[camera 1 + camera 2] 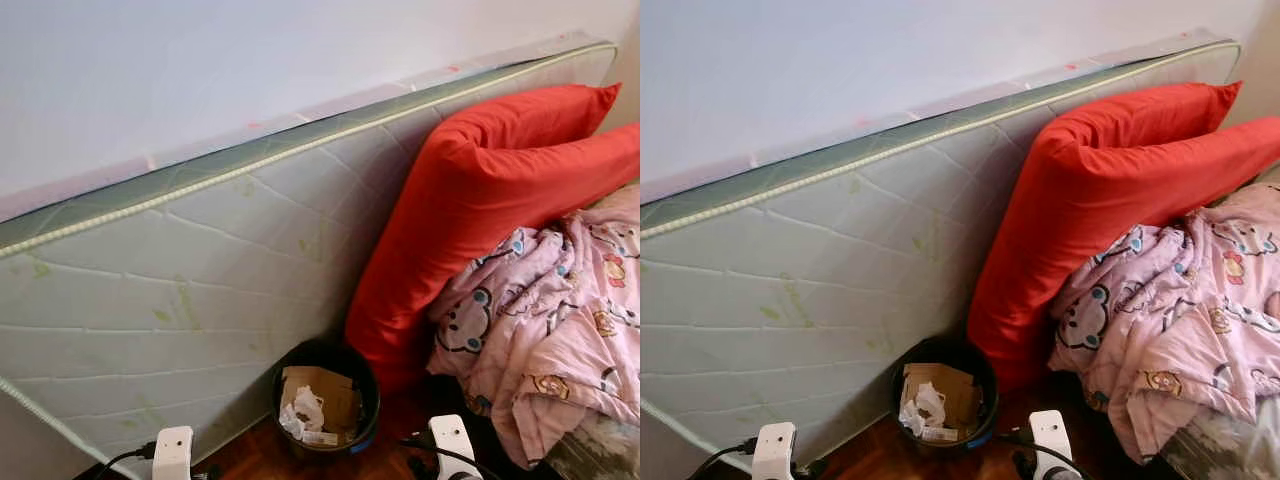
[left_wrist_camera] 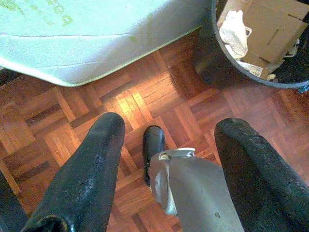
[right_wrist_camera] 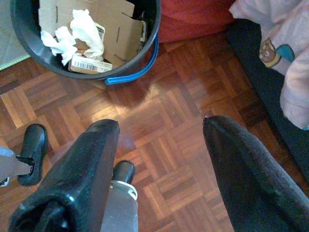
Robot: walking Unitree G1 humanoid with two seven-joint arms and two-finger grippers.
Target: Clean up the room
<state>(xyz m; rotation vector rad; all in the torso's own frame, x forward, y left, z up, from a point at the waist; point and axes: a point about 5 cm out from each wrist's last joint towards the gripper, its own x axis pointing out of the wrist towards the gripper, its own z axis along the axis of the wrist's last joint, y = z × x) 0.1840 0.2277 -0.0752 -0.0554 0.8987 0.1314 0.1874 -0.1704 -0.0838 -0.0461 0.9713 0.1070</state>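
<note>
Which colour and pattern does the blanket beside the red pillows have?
Pink with cartoon bear faces; the blanket shows best in the left eye view.

left wrist unit point(image 1: 172, 452): white, rounded block at bottom edge of the eye view, small dark slot on its face
left cable point(image 1: 118, 458): black, plugs into the white unit's side
right wrist unit point(image 1: 452, 444): white, same rounded block shape, dark round mark on its face
right cable point(image 1: 440, 452): black, thick plug, loops across the unit
left gripper point(image 2: 166, 159): two long black fingers point(image 2: 84, 179), matte, rounded tips, scuffed and speckled
right gripper point(image 3: 159, 159): two long black fingers point(image 3: 77, 174), one glossy with molded edge near base, other matte and grainy
leg point(image 2: 193, 193): silver-grey smooth shell, metal ring at top edge
feet point(image 3: 33, 145): black, rounded, shoe-like
</note>
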